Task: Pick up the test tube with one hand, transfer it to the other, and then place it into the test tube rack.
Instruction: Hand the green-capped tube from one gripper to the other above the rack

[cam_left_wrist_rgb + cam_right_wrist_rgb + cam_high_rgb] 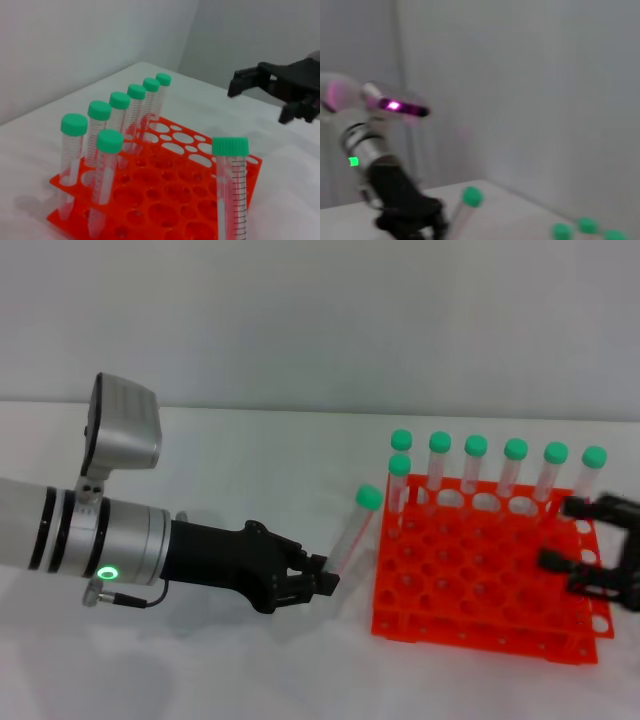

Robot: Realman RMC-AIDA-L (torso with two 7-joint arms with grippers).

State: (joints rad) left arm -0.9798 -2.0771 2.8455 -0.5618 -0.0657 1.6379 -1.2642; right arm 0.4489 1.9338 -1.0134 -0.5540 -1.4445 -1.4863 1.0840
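Note:
My left gripper (325, 578), on the silver arm with the green ring, is shut on the lower end of the test tube (348, 537). The tube leans with its green cap up, just left of the orange test tube rack (480, 625) and above the table. The left wrist view shows the held tube (231, 200) close up in front of the rack (150, 215). My right gripper (562, 533) is open and empty over the rack's right edge; it also shows far off in the left wrist view (256, 105). The right wrist view shows the left gripper (432, 225) and the tube's cap (471, 196).
Several green-capped tubes (476, 472) stand in the rack's back row, and one more (399, 490) stands in the second row at its left end. They also show in the left wrist view (119, 117). A white table (250, 460) lies under everything, with a grey wall behind.

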